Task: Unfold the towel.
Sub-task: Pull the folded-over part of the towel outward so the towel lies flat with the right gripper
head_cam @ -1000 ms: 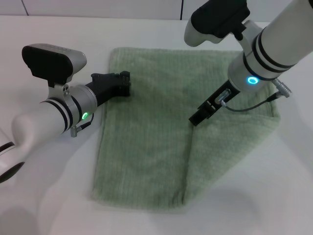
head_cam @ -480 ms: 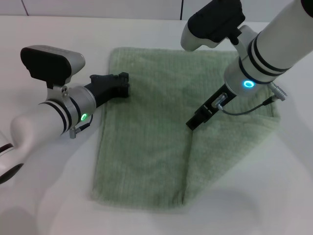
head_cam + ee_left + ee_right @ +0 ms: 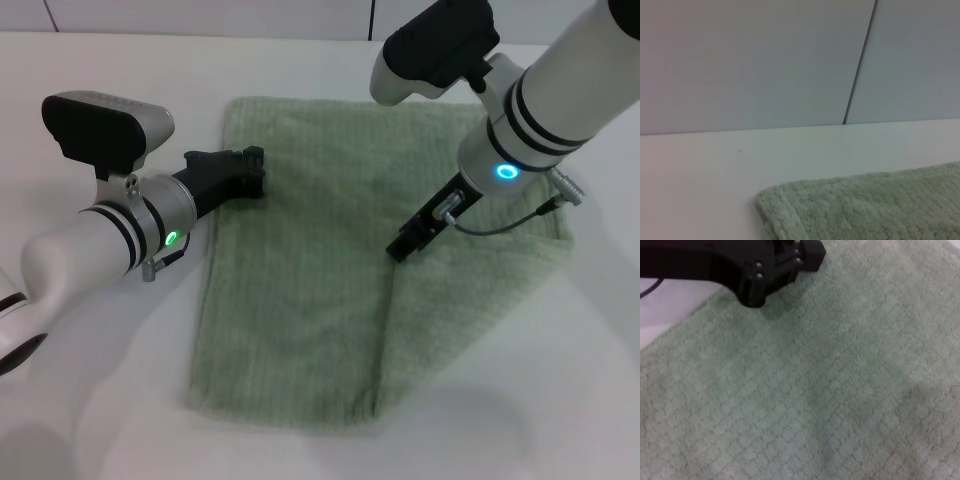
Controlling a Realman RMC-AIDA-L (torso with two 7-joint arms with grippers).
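Both grippers sit over the towel point(image 3: 330, 270), which lies on the white table point(image 3: 80, 420) with its right part folded over in a diagonal flap. Left gripper point(image 3: 250, 172) rests at the towel's left edge, right gripper point(image 3: 405, 245), open and empty, at the flap's fold; I cannot tell the left one's grip

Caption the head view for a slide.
Left gripper at the towel edge; right gripper above the diagonal fold on a white table.
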